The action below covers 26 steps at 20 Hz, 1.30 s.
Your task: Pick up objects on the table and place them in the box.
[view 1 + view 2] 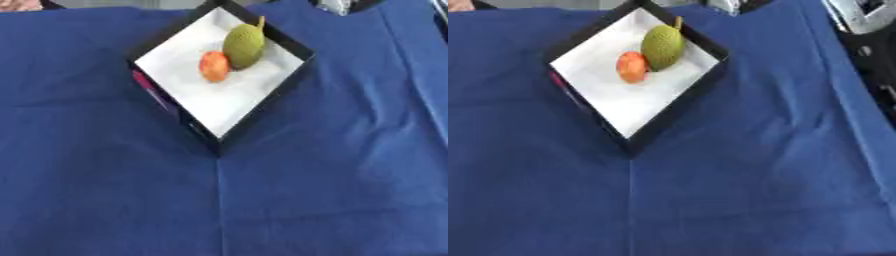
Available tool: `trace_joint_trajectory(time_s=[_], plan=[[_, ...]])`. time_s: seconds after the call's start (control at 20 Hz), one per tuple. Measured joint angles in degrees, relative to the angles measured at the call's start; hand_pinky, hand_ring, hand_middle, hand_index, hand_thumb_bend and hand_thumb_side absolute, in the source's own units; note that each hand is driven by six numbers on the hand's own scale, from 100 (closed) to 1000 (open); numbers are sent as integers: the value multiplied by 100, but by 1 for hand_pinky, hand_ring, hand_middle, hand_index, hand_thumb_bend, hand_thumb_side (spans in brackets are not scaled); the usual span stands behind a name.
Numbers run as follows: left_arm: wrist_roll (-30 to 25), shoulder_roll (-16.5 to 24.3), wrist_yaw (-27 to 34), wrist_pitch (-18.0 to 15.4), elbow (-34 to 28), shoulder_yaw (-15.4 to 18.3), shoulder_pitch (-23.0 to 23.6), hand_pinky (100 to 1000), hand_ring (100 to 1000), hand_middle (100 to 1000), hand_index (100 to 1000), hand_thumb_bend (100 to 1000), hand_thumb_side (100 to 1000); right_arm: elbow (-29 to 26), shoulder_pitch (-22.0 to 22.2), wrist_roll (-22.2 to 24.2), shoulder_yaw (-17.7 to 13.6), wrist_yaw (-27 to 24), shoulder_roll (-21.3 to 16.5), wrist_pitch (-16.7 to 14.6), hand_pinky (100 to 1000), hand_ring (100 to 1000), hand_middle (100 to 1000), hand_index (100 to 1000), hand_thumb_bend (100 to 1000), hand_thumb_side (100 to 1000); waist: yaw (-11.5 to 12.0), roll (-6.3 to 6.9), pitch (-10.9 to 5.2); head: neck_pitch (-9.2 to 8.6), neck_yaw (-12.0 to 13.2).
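hands: neither the left nor the right hand shows in either view, so their state cannot be told
box (289,46): black walls, white floor, turned corner-on to the robot, at the far middle of the table
green fruit (243,46): bumpy, oval, with a short stem, lying inside the box toward its far corner
orange fruit (213,66): small and round, inside the box, touching the green fruit on its near-left side
blue cloth (332,180): covers the table; nothing else lies on the part in view
progress: by this look both fruits are already in the box
risk: a hand coming back in unseen could catch the near corner of the box and shift it, or nudge the round fruit so it rolls against the wall
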Motion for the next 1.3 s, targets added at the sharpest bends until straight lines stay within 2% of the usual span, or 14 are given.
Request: trace_joint_trajectory(time_s=[0.1,0.15,0.25,0.5,0.75,0.8,0.85,0.95,1.0,1.05,1.1,1.15,1.2,1.3], plan=[[19,0,17,-11,3,25,0,708,719,700,766,100,646,295,-194,18,-54,196,367,18,795,570,428,567,200,356,45,0,-30,0,-28],[35,-1,22,-19,3,39,1,708,719,700,767,100,646,458,-274,13,-83,340,540,13,795,570,427,566,205,340,67,0,-38,0,-44],[81,-1,34,-30,3,72,9,709,720,701,767,100,646,787,-369,-36,-153,682,843,-36,793,570,427,565,206,388,103,0,-42,0,-75],[231,-36,63,-58,-15,158,52,709,718,702,767,100,645,1586,-434,-356,-392,1931,1499,-356,787,578,439,569,223,482,201,0,-43,-1,-152],[330,-52,72,-70,-41,175,52,710,717,701,766,100,646,2189,-362,-755,-462,3384,1916,-755,788,588,459,582,247,583,252,-1,-43,-1,-173],[333,-52,72,-69,-48,175,51,710,717,700,765,100,637,2264,-343,-828,-456,3652,1977,-828,793,598,467,594,300,581,252,-2,-43,-1,-173],[334,-52,72,-67,-55,175,51,710,717,700,765,100,646,2326,-327,-900,-431,3903,2028,-900,798,607,477,605,261,615,252,-2,-43,-1,-172],[329,-52,72,-63,-57,174,49,710,717,700,765,100,645,2435,-307,-1029,-361,4339,2113,-1029,804,621,490,621,279,642,253,-2,-43,-1,-169],[327,-52,72,-60,-58,174,48,711,717,700,765,100,645,2479,-288,-1087,-322,4529,2146,-1084,828,690,552,696,327,695,253,-2,-43,-1,-166],[322,-52,72,-55,-58,173,48,711,717,700,765,100,645,2516,-274,-1137,-281,4709,2175,-1121,838,721,582,728,346,702,253,-2,-43,-1,-165],[316,-52,72,-50,-58,173,47,711,717,699,765,100,645,2543,-271,-1180,-235,4884,2190,-1150,878,789,663,801,388,716,254,-2,-43,-1,-163],[308,-52,72,-44,-58,172,47,711,717,699,765,100,645,2559,-267,-1206,-190,5029,2205,-1167,878,789,663,801,388,716,254,-2,-43,-1,-161],[303,-52,72,-41,-58,171,47,711,717,699,765,100,645,2562,-253,-1220,-152,5150,2223,-1179,939,858,751,872,444,734,254,-2,-43,-1,-159],[293,-52,72,-36,-58,171,47,711,717,699,765,100,645,2569,-227,-1224,-96,5329,2231,-1184,994,885,787,907,451,722,254,-2,-43,-1,-149]])
